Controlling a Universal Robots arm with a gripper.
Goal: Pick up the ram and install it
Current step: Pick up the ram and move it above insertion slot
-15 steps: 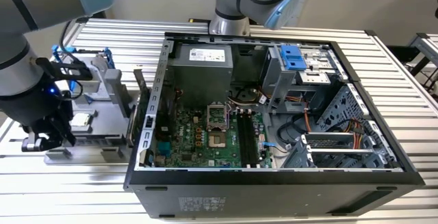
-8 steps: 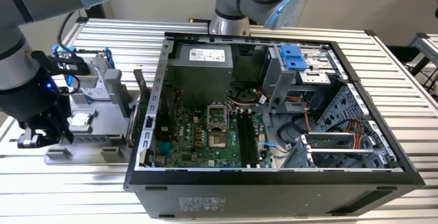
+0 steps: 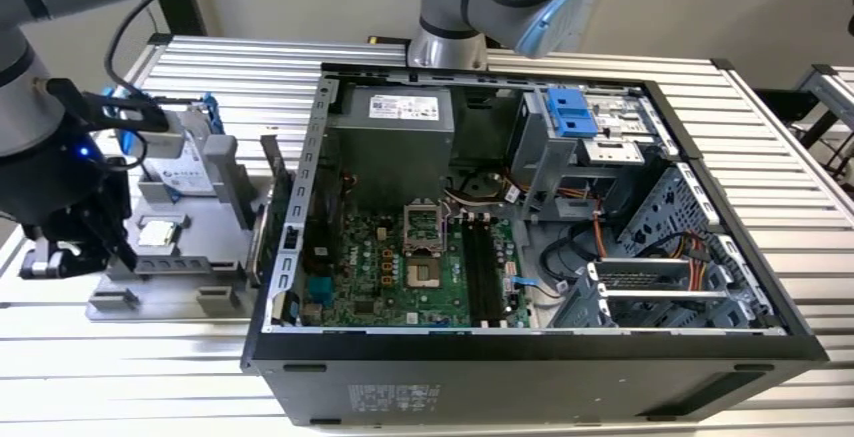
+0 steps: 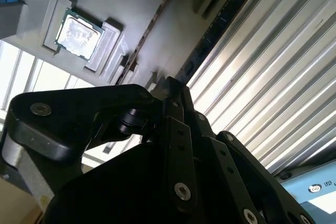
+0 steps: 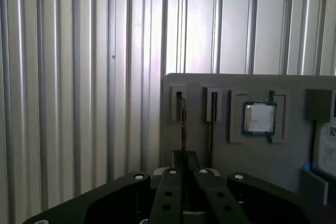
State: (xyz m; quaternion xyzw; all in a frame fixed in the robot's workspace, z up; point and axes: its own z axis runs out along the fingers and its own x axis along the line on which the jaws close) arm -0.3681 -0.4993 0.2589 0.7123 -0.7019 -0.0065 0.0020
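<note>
Ribbed metal surface (image 3: 240, 67) carries open computer case (image 3: 534, 387); black board slots (image 3: 481, 267) look vacant. Grey holder (image 5: 294, 156) sits beside case, on exterior view's left. Tool (image 5: 185, 160) low at holder's edge, holding ram (image 5: 182, 124), which is clear of holder slot. Fingers pinching. Second stick (image 5: 211, 121) just beside, square chip (image 5: 259, 118) beyond. Step judged: pick-up, ram already lifted. Lifting called for square grip, straight pull clear of slot.

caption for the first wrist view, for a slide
Gripper holding the ram above a grey holder beside a square silver chip.
</note>
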